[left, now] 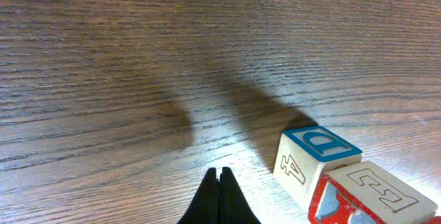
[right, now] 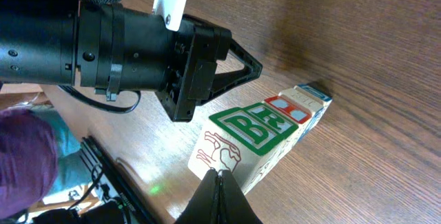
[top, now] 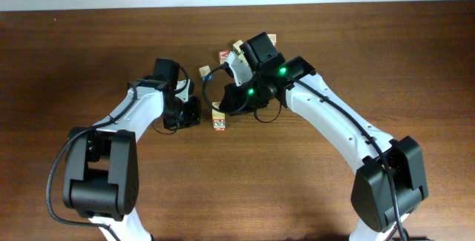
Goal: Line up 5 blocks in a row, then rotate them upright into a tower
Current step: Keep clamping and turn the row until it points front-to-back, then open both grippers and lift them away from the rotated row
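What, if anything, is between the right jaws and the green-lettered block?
Nothing visible. The right gripper, jaws shut, sits at the near edge of the green-lettered block; whether it touches I cannot tell. The left gripper lies beyond the block, not in between.

Red block (left: 375,195) partly beyond bottom edge

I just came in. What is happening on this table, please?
Two robot arms are working over small alphabet blocks on a wooden table. The right gripper is shut and holds nothing. Its tips are close against a block with green letters at the top of a short stack. The left gripper is also shut and empty, low over bare wood beside a blue-marked cube. Nearby lie a few other blocks.
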Controlling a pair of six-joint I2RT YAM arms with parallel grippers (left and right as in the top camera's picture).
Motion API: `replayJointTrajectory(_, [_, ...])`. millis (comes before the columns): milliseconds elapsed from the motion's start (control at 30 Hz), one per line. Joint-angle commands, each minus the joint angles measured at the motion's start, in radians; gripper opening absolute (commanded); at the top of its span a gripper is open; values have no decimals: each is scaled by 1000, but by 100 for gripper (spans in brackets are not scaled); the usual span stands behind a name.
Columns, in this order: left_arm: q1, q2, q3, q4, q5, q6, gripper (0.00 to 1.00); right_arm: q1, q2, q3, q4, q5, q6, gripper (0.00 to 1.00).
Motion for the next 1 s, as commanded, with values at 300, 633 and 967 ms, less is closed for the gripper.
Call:
replayJointTrajectory(300, [3,-2,6,2,-4,-2,0,6,22,53,-32,32,5,4])
replayJointTrajectory(633, [8,-3,23,1,-14,-2,0,5,21,130,-87,72,-26,4])
replayJointTrajectory(967, [37,-92,122,-58,-137,22,0,-4,17,285,-203,167,-76,4])
